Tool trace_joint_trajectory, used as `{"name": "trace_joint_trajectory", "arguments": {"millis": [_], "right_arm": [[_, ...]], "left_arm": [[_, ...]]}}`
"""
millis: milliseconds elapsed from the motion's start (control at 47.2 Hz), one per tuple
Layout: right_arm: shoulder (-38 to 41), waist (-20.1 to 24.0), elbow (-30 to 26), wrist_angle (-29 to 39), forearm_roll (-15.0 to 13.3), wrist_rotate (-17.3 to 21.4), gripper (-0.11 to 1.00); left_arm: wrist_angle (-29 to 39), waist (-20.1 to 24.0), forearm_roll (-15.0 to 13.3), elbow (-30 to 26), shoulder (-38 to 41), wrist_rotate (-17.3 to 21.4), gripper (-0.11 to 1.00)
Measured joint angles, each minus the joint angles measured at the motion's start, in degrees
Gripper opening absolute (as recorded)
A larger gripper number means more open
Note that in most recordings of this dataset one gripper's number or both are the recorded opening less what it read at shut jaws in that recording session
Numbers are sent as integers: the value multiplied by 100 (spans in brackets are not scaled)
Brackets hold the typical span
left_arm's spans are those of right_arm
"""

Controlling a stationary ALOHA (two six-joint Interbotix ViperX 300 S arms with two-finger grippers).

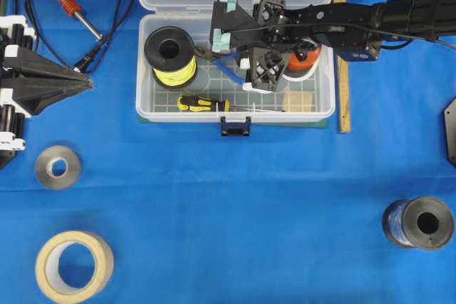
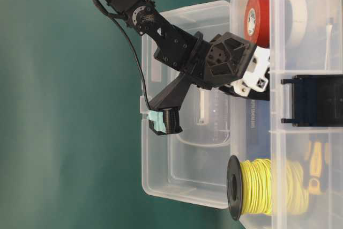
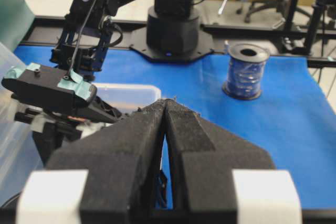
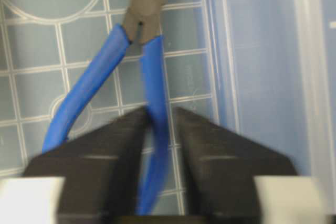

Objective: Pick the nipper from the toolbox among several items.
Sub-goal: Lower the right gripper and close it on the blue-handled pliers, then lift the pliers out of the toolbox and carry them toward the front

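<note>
Blue-handled nipper (image 4: 149, 103) is getting clamped on one handle by the right gripper (image 4: 157, 124) inside the toolbox (image 1: 146, 108). Lifting out is remaining; left gripper (image 3: 167, 109) is sitting shut.

The nipper (image 4: 149, 85) has bright blue handles and dull grey-brown metal at the head. The toolbox (image 1: 149, 108) is clear plastic with a white grid floor and a dark blue latch (image 1: 235, 127). At its 9 o'clock side, the black spool (image 1: 170, 56) carries yellow wire. The tabletop (image 1: 249, 204) is blue.
</note>
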Motion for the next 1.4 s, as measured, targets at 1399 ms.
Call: {"name": "trace_joint_trajectory", "arguments": {"millis": [1399], "right_arm": [[-2610,2312,896,-246,35,1204,13]], "left_arm": [[79,26,-9,-9,-44,-18,0]]}}
